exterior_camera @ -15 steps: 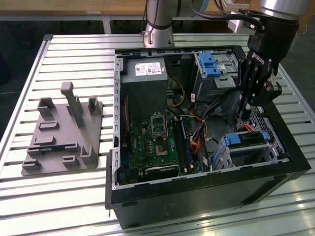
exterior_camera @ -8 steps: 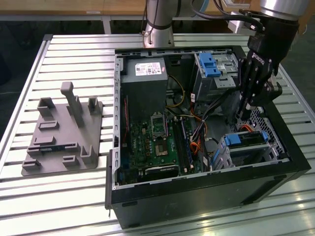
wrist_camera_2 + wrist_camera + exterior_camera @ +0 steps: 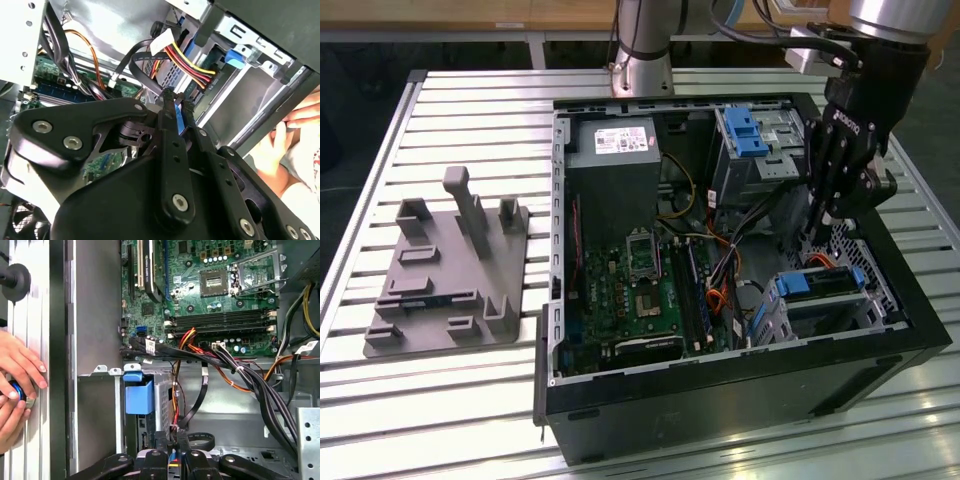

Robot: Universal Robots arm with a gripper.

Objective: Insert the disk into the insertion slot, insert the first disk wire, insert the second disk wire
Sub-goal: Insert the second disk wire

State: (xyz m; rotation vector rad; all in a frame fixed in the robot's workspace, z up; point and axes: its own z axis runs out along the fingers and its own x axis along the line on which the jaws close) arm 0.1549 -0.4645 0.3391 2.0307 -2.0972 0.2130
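Where wires bunch — one hand (image 3: 817,232).

The robot arm reaches straight down, its black gripper (image 3: 817,232) lowered with fingers (image 3: 169,117) drawn close together, seemingly pinched shut. A person's hands (image 3: 17,390) rest nearby.

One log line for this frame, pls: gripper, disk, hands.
gripper: shut on wire connector | disk: seated in insertion slot | person's hand: outside case
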